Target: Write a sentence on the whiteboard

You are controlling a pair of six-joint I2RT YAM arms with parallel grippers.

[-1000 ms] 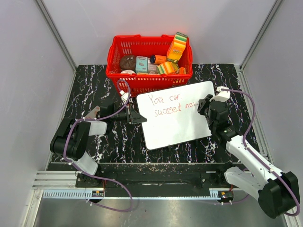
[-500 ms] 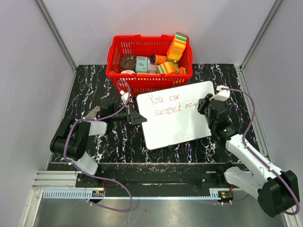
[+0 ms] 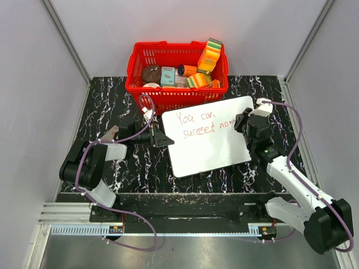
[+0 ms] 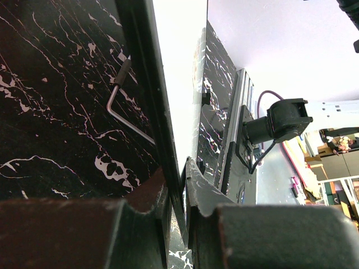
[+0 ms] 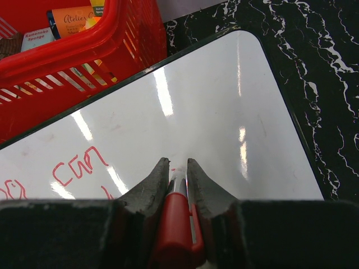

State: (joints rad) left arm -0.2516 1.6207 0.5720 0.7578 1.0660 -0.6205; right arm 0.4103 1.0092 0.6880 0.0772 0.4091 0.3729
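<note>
The whiteboard (image 3: pixel 210 137) lies tilted on the black marble table, in front of the red basket. The sentence (image 3: pixel 199 124) is red handwriting in two lines, reading about "You can succeed ma". My left gripper (image 3: pixel 162 138) is shut on the board's left edge (image 4: pixel 168 145). My right gripper (image 3: pixel 242 124) is shut on a red marker (image 5: pixel 176 224), its tip on the board (image 5: pixel 224 112) at the end of the second line. The word "can" (image 5: pixel 78 168) shows in the right wrist view.
A red basket (image 3: pixel 176 75) with sponges and packets stands behind the board, also in the right wrist view (image 5: pixel 67 56). A bent metal rod (image 4: pixel 120 106) lies on the table near the board's edge. Grey walls enclose the table on three sides.
My right gripper has shifted slightly right and up along the second line, and the last word has gained strokes. The left gripper and board have not moved.
</note>
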